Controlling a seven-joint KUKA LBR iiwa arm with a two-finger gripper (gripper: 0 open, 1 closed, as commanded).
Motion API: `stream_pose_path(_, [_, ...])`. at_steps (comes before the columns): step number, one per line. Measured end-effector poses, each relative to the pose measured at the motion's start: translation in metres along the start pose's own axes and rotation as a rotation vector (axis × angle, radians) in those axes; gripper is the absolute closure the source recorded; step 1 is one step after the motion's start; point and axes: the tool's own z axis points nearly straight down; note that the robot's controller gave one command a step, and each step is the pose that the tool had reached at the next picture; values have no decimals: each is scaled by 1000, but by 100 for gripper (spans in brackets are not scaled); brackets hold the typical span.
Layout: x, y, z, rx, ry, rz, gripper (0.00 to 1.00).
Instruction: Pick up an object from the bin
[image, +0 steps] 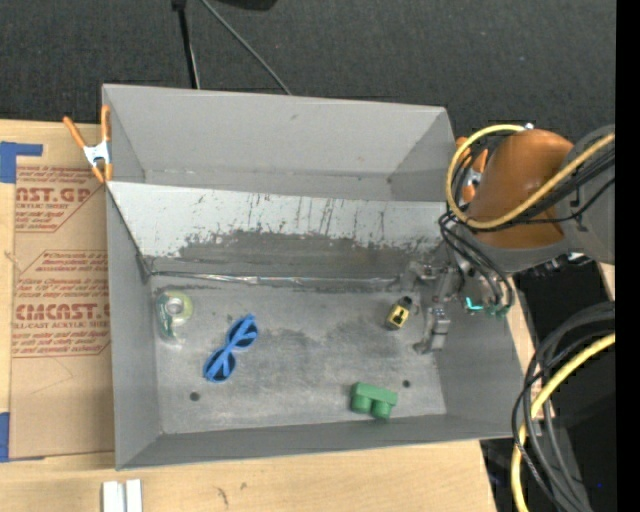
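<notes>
The grey bin (130, 400) sits on a pale table (300, 470). Closest to the front wall lies a green block (372, 399), short and chunky. It is a bit right of the middle of the floor and lies by itself.

Farther in and over to the left lie the blue glasses (231, 348). They are flat on the floor and slanted: one end points to the front left, the other to the back right. Just behind them, near the left wall, sits a clear roll (174, 312). It is round, with a little yellow-green inside. The roll is near the glasses but does not touch them.

On the right side, about as far back as the roll, is a small yellow and black thing (398, 316). It is well apart from the block and the glasses. The pincer (433, 325) is low in the bin just beside this small thing, on the side toward the right wall. I cannot tell if the two touch, and I cannot tell if the pincer is apart or together.

Behind the pincer the arm (560, 230) comes in over the right rim. It has an orange cover (515, 190), and yellow and black cables (465, 170) loop around it.

Farthest away is the back wall (280, 225), scratched and dark along the bottom.
</notes>
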Motion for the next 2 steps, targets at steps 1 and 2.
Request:
stream_pose_path(1, [-22,-14,70,0,-4,-334,0])
stream_pose_path(2, [-23,-14,67,2,-9,-333,100])
